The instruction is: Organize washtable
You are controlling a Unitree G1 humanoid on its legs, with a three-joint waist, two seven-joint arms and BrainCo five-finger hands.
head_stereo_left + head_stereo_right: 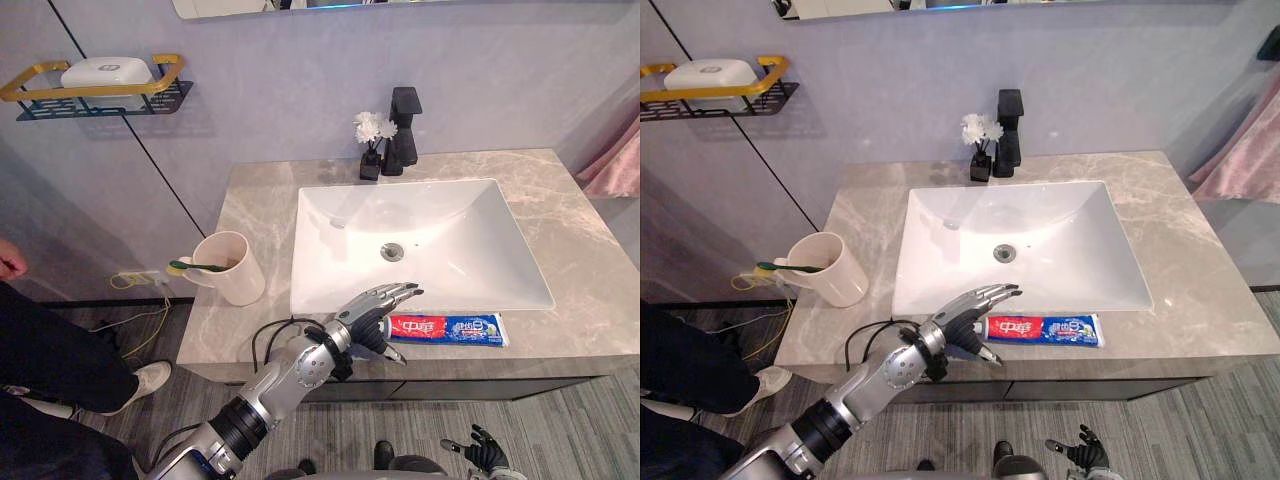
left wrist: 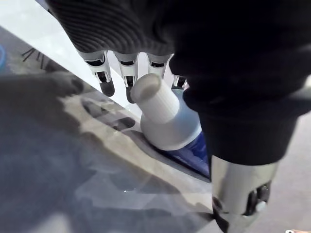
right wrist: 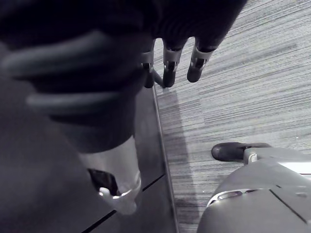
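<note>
Near the front edge of the bench [image 1: 590, 260], from the head views: left hand [image 1: 375, 310] stretched over the white-capped left end of the toothpaste tube [image 1: 447, 328], tube flat between the sink [image 1: 420, 240] and the bench's near rim, cup [image 1: 232, 268] with a green toothbrush [image 1: 195, 266] well apart at the left, right hand [image 1: 487, 452] low over the floor with fingers spread. From the left wrist: fingers [image 2: 104, 82] straight and loosely apart above the cap [image 2: 156, 104], thumb [image 2: 238, 194] on its near side, nothing pinched. From the right wrist: fingers [image 3: 167, 73] hanging relaxed and empty over the striped floor [image 3: 243, 73].
</note>
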